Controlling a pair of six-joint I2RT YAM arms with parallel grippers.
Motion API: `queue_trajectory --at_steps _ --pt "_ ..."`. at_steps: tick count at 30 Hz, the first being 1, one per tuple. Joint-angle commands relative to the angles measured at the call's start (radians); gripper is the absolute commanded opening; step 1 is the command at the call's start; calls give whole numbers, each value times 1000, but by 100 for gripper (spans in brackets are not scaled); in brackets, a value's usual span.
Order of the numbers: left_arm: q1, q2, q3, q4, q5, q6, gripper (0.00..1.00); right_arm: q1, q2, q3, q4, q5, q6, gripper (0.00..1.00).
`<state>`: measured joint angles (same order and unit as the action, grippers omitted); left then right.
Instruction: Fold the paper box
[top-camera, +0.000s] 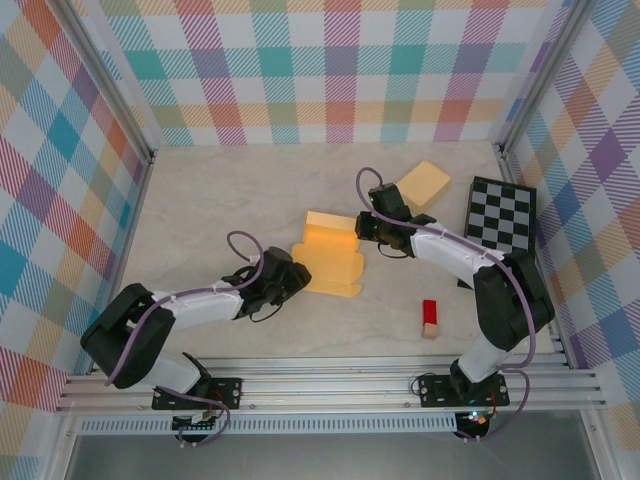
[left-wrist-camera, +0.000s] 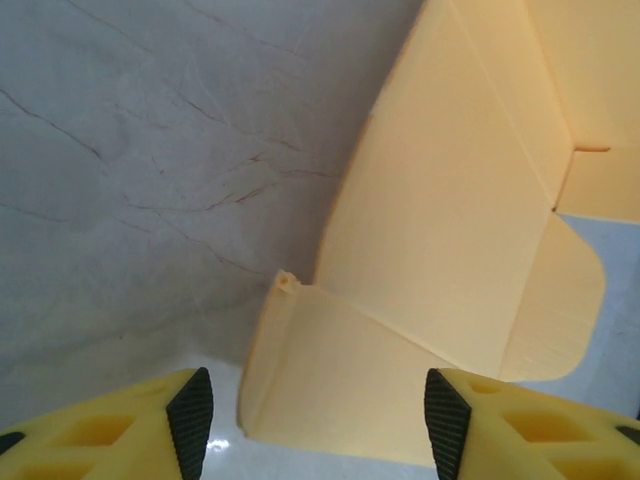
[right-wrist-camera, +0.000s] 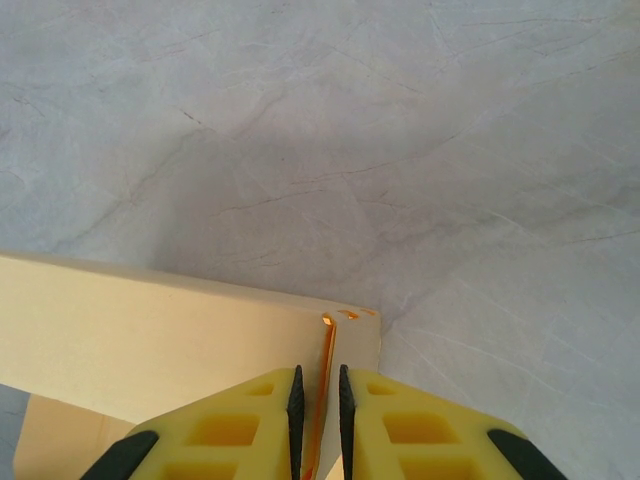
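Note:
The yellow paper box (top-camera: 330, 262) lies part-folded in the middle of the table, its back wall raised. My left gripper (top-camera: 292, 272) is at the box's left edge. In the left wrist view this gripper (left-wrist-camera: 315, 412) stands open, and a side flap (left-wrist-camera: 340, 370) lies between its fingers, with a gap only on the left. My right gripper (top-camera: 362, 228) is at the box's back right corner. In the right wrist view it (right-wrist-camera: 318, 395) is partly open around the thin upright wall (right-wrist-camera: 180, 340) of the box, close to that wall's corner.
A second yellow cardboard piece (top-camera: 424, 184) lies at the back right. A black-and-white checkered board (top-camera: 500, 214) is beside it by the right wall. A small red block (top-camera: 430, 318) stands near the front right. Plaid walls enclose the table.

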<state>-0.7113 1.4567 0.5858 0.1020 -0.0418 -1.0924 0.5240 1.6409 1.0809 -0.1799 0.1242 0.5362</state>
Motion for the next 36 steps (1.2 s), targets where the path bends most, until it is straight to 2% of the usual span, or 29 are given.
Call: queue_trajectory --at_steps 1,5,9,16,20,22,23,27,30,33,36 --pt "-31 29 -12 131 6 -41 58 5 -18 -7 -64 18 5 19" --pt "-68 7 -25 148 -50 -50 53 6 -23 -9 -68 23 7 19" --pt "-77 -16 -40 152 -113 -56 35 5 -27 -16 -65 25 8 19" --pt "-71 38 4 146 -185 -54 24 5 -32 -33 -50 9 31 19" --pt "-65 34 34 136 -228 -45 8 5 -51 -51 -46 3 35 20" --pt "-62 12 55 106 -251 -13 0 5 -68 -58 -38 -7 26 26" --pt "-61 -6 66 82 -268 12 0 5 -81 -60 -37 -11 21 31" --pt "-51 -90 136 -55 -287 186 0 -3 -175 -57 -25 -38 -57 39" --pt "-38 -145 239 -223 -238 427 0 -27 -269 -11 -41 -72 -201 50" --pt "-19 -167 376 -459 -166 699 0 -57 -319 92 -111 -167 -444 56" --pt "-10 -175 516 -681 -164 911 0 -68 -310 237 -253 -360 -779 57"
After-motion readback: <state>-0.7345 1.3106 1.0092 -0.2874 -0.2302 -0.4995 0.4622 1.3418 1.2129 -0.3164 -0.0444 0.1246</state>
